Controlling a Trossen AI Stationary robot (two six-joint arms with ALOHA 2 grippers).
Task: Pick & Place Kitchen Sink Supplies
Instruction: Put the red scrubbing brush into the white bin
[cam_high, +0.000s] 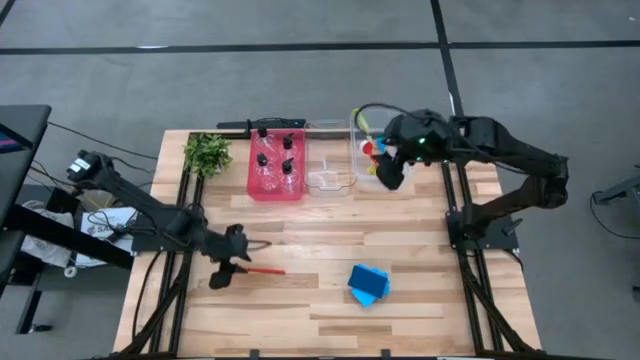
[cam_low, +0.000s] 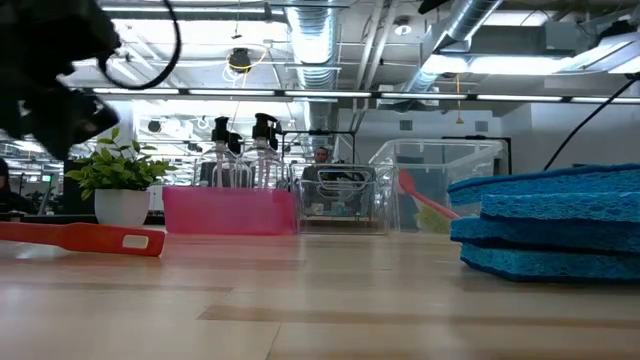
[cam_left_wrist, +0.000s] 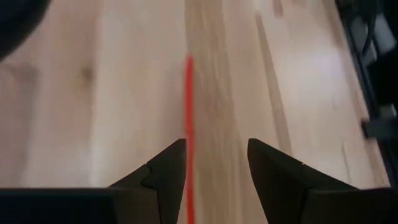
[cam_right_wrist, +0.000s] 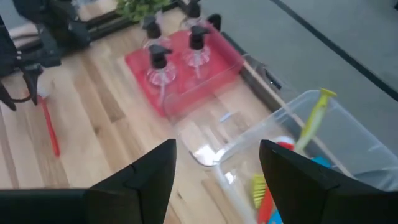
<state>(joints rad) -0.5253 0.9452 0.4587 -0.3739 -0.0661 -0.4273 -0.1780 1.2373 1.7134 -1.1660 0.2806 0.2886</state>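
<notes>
Both end effectors (cam_left_wrist: 216, 165) (cam_right_wrist: 217, 165) apart over pale wood table (cam_high: 420, 300); seemingly industrial ceiling ducts (cam_low: 310, 40).

A light wooden plank table (cam_high: 400, 310) on a black metal frame stands on a grey floor (cam_high: 300, 90) crossed by dark seam lines. Beyond the table, the low view looks into a large open room with a ceiling of exposed silver ventilation ducts (cam_low: 310, 40), pipes and bright strip lights (cam_low: 500, 62). A black desk edge (cam_high: 20, 130) shows at far left.
</notes>
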